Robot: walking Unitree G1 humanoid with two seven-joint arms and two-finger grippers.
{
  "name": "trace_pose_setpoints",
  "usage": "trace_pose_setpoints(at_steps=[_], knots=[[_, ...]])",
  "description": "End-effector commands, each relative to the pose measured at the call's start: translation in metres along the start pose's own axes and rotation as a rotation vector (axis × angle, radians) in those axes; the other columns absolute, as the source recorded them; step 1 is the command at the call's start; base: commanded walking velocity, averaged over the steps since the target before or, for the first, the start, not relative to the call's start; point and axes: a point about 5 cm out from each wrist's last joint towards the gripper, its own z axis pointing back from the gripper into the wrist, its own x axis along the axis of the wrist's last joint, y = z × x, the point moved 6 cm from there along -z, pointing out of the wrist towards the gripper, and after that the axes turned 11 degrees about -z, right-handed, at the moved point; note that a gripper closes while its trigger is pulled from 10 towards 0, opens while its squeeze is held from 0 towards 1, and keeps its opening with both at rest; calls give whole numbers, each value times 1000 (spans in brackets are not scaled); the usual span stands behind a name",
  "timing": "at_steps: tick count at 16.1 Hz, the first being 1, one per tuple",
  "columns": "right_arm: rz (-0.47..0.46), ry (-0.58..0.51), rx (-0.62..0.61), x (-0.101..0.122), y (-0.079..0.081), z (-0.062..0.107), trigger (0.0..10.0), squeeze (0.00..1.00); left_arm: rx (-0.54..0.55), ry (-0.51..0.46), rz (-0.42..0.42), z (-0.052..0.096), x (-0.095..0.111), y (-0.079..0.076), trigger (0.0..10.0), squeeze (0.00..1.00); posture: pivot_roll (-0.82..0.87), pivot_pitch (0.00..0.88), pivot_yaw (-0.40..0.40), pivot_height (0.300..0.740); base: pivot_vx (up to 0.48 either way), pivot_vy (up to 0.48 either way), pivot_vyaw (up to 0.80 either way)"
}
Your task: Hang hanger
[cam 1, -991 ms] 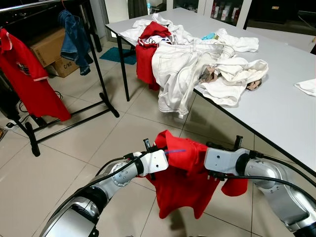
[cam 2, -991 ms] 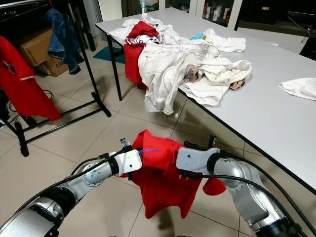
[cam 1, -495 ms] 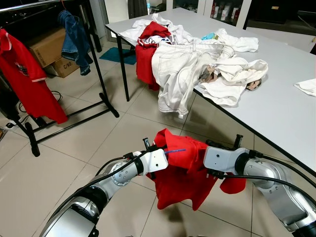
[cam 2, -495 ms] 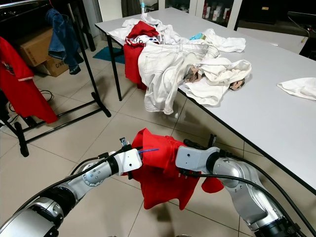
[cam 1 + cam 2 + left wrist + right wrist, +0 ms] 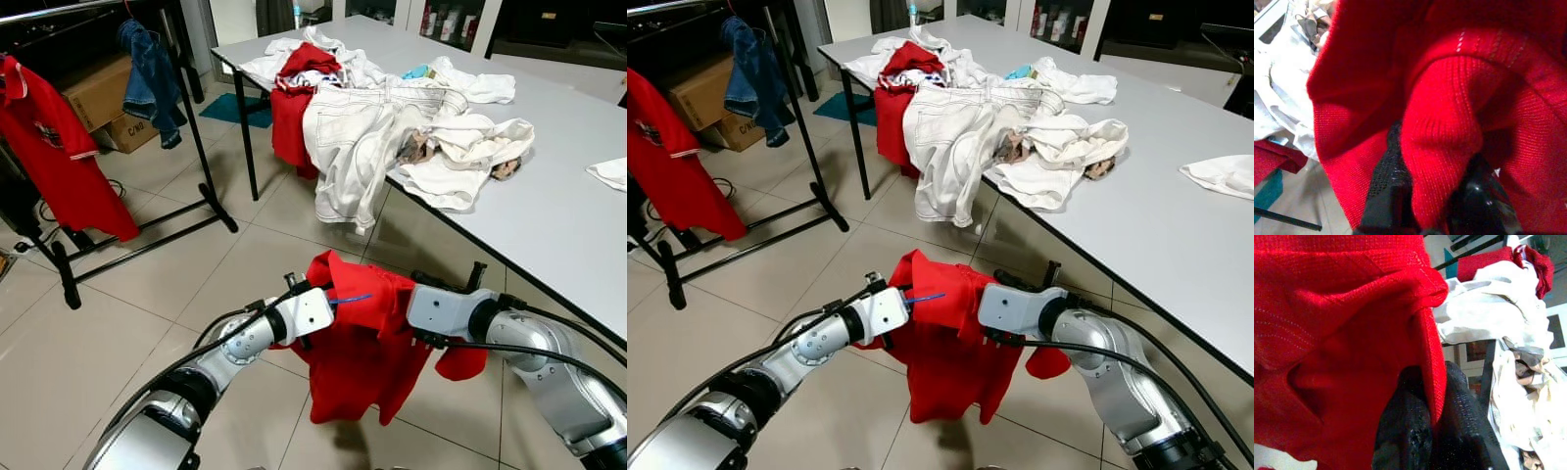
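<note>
Red shirt [image 5: 362,343] pinched in both pincers.

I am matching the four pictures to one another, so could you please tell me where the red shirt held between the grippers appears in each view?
Left eye view: red shirt low centre, between the grippers.
Right eye view: low centre, between them too.
Left wrist view: across the picture, bunched between the black fingers.
Right wrist view: left and centre, an edge pinched in the fingers.
Shared landmark: the white clothes.
</note>
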Motion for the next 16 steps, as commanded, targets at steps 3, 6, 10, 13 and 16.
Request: trace_pose_setpoints(at_steps=[3,6,10,13,16], knots=[[-35,-49,-94,8,-25,0,0,0,-26,-24,-48,0,6,-7,10000,0,-154,0,50,740,0,0,0],[-28,-50,-100,6,-26,-1,0,0,-40,-31,-106,0,8,-9,10000,0,-152,0,51,740,0,0,0],[8,-80,-97,6,-30,-2,0,0,-127,-35,-235,7,6,-19,10000,0,-144,0,50,740,0,0,0],[24,-93,-95,6,-32,-3,0,0,-143,-31,-283,11,4,-18,10000,0,-138,0,47,740,0,0,0],[37,-110,-90,7,-33,-4,0,0,-158,-52,-317,12,9,-19,10000,0,-132,0,45,740,0,0,0]])
